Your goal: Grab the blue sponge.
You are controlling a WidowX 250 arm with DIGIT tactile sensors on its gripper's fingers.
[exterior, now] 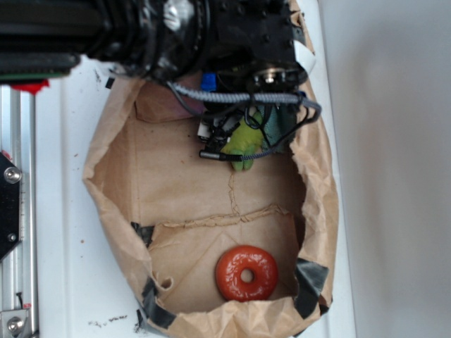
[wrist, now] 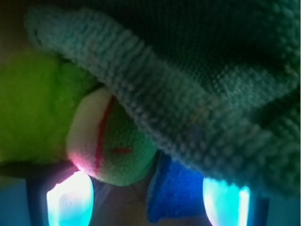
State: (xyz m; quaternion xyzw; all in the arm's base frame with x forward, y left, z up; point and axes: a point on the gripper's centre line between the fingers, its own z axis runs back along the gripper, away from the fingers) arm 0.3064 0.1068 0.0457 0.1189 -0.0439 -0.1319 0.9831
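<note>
From the exterior view, a brown paper bag (exterior: pixel 113 176) lies open on a white desk (exterior: pixel 63 141). The black arm (exterior: pixel 176 28) reaches in from the top and covers the far end of the bag. Under it a bit of green frog (exterior: pixel 243 144) sticks out, with a dark teal cloth (exterior: pixel 278 123) just beside it. A small blue spot (exterior: pixel 208 81) shows near the arm, but I cannot tell what it is. An orange ring (exterior: pixel 246 273) like a donut lies at the near end of the bag, well apart from the arm. The pincer is hidden here.

From the wrist view, the pincer (wrist: pixel 148 200) is low over the things. Its 2 fingers (wrist: pixel 70 200) glow pale blue at the bottom left and bottom right. They stand apart, spread wide, with nothing held. The blue sponge (wrist: pixel 176 193) lies between them, nearer the right finger. The top of the sponge is tucked under the edge of the teal cloth (wrist: pixel 197 94), which fills the upper right. The frog (wrist: pixel 47 108), with its red stitched mouth, is at the left, touching the cloth and just beside the sponge.
</note>
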